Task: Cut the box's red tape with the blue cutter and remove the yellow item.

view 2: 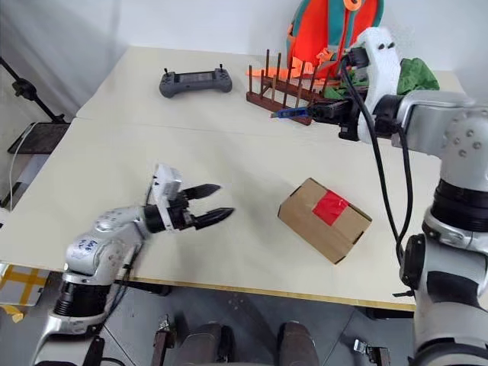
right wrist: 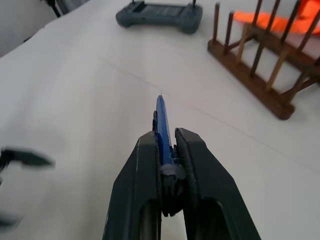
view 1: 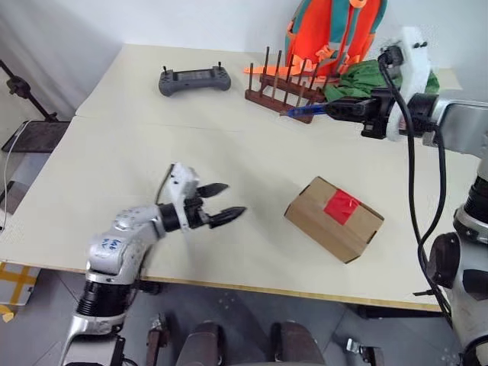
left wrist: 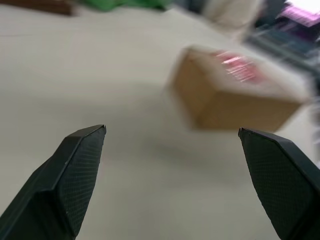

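On the left of the table, my left gripper hangs low over bare tabletop with its fingers wide apart and nothing between them, pointing toward the box, which lies well apart from it, right of centre. The box is shut; the red tape runs unbroken across its top, so the yellow item must be inside, out of sight. Far back sit a grey controller and, right of it, a wooden rack. High on the right, my right gripper is clamped on the blue cutter, the tip sticking out past the fingers, raised above the table near the rack and well clear of the box.

I judge the cutter is picked up and cutting has not begun. Next I'd steady the box with the left gripper, bring the cutter's tip down onto the tape and draw it along the flap seam without shoving the box.
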Available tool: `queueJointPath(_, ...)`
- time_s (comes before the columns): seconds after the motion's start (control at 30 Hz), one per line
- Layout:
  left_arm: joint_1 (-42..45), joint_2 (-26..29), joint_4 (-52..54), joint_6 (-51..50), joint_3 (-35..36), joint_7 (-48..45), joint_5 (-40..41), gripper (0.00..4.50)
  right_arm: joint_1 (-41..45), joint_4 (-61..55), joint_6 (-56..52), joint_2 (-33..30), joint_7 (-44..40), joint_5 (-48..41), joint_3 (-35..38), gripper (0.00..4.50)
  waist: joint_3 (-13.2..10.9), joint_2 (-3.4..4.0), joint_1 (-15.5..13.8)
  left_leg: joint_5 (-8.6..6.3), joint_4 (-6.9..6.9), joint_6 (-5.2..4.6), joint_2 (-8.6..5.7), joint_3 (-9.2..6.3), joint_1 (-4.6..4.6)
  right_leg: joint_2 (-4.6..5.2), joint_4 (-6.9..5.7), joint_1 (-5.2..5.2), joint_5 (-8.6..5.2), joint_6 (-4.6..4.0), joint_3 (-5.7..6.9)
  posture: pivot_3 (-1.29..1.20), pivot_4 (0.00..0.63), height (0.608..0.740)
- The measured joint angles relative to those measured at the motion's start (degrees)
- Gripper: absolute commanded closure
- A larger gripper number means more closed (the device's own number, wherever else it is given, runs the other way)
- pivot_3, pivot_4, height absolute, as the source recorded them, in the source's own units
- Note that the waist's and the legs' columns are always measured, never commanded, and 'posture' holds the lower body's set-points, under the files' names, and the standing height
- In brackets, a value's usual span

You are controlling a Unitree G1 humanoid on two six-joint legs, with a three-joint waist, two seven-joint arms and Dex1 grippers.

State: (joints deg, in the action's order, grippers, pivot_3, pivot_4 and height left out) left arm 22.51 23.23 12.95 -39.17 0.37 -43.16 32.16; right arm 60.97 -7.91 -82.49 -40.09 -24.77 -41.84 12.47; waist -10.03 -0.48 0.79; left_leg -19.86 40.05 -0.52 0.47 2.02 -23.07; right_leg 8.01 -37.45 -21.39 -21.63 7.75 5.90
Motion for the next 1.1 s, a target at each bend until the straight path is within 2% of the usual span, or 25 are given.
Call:
queueJointPath(0.1,1.35,-2.17,2.49,-2.63,-2.31,1.05,1.48,0.00,-3.81,-4.01,-0.25,-1.98,-0.43,-0.91,2.91,4.34,0.00,0.00,-0.30,0.04,-0.02,-0.02,0.02,0.05,0.01,-0.02,0.02,0.00,0.00,0.00,0.00,0.00,0.150,0.740)
queueJointPath(0.17,5.26,-3.99,2.64,-3.36,-4.60,0.30,2.19,0.00,-7.16,-8.11,-0.98,-3.44,-0.49,-1.80,6.02,4.34,0.00,0.00,-1.03,0.09,0.03,-0.08,-0.02,0.04,-0.05,-0.01,0.03,0.01,0.00,0.00,-0.01,0.00,0.150,0.740)
queueJointPath(0.37,15.89,-3.41,-0.52,-3.17,-10.53,-2.79,-0.46,0.00,-13.81,-16.08,-2.66,-8.05,-0.50,-3.56,11.80,4.34,0.00,0.00,-0.91,0.17,0.00,-0.17,-0.37,0.13,0.00,0.11,0.06,0.04,0.00,0.00,-0.07,0.00,0.150,0.740)
queueJointPath(0.5,20.72,-5.79,-4.49,-2.66,-13.85,-2.02,-4.12,0.79,-15.63,-19.14,-3.61,-8.98,0.07,-4.16,14.93,4.34,0.00,0.00,-0.92,0.22,-0.01,-0.20,-0.46,0.13,-0.01,0.19,0.07,0.04,0.00,0.01,-0.06,0.00,0.150,0.740)
queueJointPath(0.6,21.87,-8.24,-6.83,0.09,-14.91,-1.52,-6.02,1.71,-16.82,-20.94,-4.15,-9.08,0.82,-4.18,16.56,4.34,0.00,0.00,-0.89,0.23,-0.03,-0.20,-0.44,0.13,0.00,0.21,0.06,0.04,0.00,0.01,-0.06,0.00,0.150,0.740)
queueJointPath(0.9,24.01,-10.43,-11.77,5.55,-17.57,-2.38,-11.59,4.46,-20.04,-25.05,-6.21,-9.08,2.36,-4.43,20.31,4.34,0.00,0.00,-1.38,0.31,-0.04,-0.29,-0.55,0.10,-0.01,0.38,0.06,0.05,0.04,0.07,-0.03,0.00,0.150,0.740)
queueJointPath(1.1,26.89,-11.80,-16.02,6.66,-22.45,-2.41,-17.59,4.46,-25.76,-28.32,-6.62,-11.92,1.58,-4.73,21.57,4.34,0.00,0.00,-2.33,0.33,-0.04,-0.35,-0.68,0.08,-0.06,0.47,0.07,0.05,0.07,0.13,0.00,0.00,0.150,0.740)
